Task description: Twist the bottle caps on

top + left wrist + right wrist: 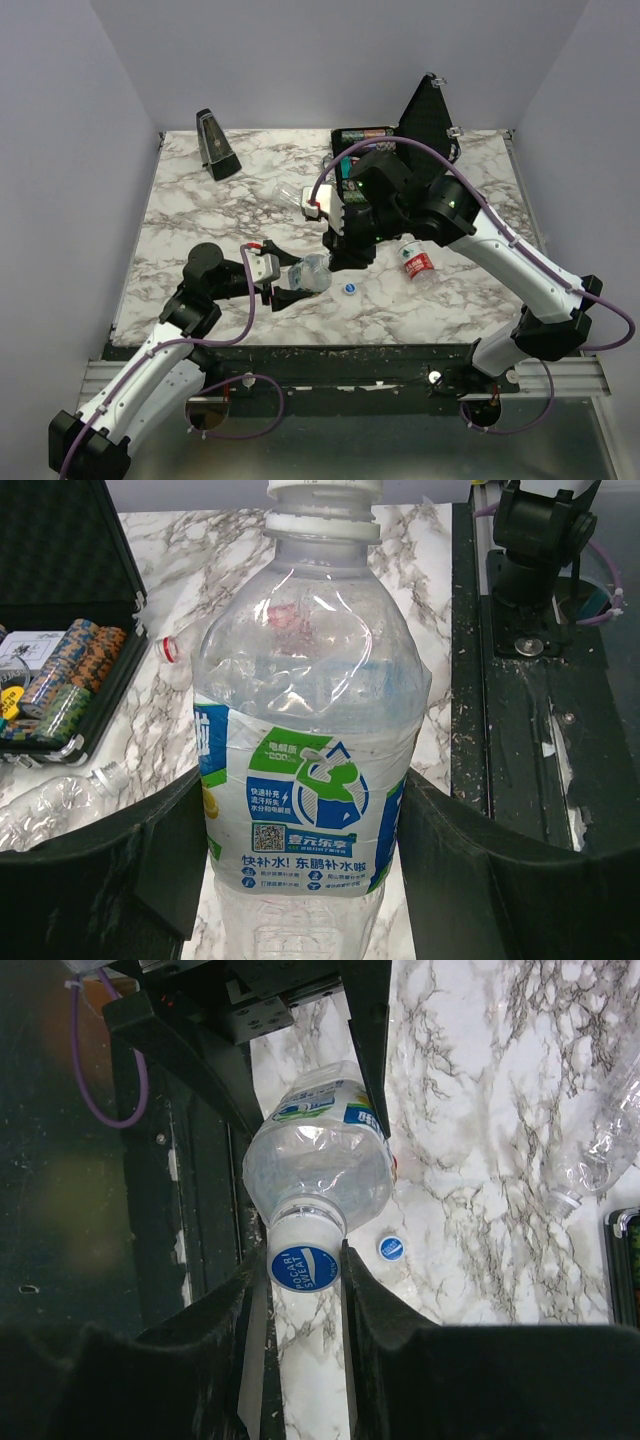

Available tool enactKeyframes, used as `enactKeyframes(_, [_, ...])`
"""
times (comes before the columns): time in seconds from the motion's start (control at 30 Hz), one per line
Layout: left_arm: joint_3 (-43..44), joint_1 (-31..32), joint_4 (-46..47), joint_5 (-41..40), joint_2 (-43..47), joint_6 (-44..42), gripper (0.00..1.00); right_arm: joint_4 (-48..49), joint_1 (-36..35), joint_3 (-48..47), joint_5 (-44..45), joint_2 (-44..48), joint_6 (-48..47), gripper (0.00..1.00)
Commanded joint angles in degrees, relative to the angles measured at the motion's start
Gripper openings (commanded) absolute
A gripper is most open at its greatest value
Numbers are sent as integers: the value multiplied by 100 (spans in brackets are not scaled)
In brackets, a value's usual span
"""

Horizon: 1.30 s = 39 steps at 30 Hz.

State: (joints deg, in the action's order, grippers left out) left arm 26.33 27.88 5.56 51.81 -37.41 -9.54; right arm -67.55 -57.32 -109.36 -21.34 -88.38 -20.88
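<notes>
Over the middle of the white marble-patterned table (200, 230), a little toward its near edge, the left gripper (300, 870) is clamped across the body of a clear plastic bottle with a green and blue label (310, 680), held about level with its mouth toward the right arm. The right gripper (300, 1255) is closed on a small round blue and white plastic cap (305, 1270) that sits on this bottle's neck. The step in hand is therefore, I judge, the screwing of this cap; how far the thread is home I cannot tell. The next move calls for a turn of the right wrist in line with the neck, while the left one holds firm. Just beside, toward the near edge, a second blue and white cap (391, 1248) lies loose on the table, and further right lies a clear bottle with a red label (417, 264).
</notes>
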Motion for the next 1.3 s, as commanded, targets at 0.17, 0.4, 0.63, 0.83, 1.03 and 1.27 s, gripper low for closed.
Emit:
enactKeyframes(0.17, [22, 51, 894, 101, 85, 172, 30, 23, -69, 187, -98, 31, 602, 9])
enactKeyframes(0.4, [320, 297, 569, -153, -47, -170, 29, -372, -69, -41, 331, -197, 1314, 8])
enactKeyframes(0.63, [382, 525, 656, -751, -65, -250, 24, -637, -69, -24, 999, -320, 2070, 8])
enactKeyframes(0.83, [206, 605, 1227, -1032, 6, 110, 24, -602, -69, -6, 1501, -320, 3054, 4])
enactKeyframes(1.03, [127, 728, 1439, -1304, -3, 154, 24, -1022, 10, -418, 1879, -610, 4143, 3])
enactKeyframes(1.27, [-31, 894, 1869, -2042, 23, 233, 21, -1217, 318, -262, 1739, -689, 5225, 1])
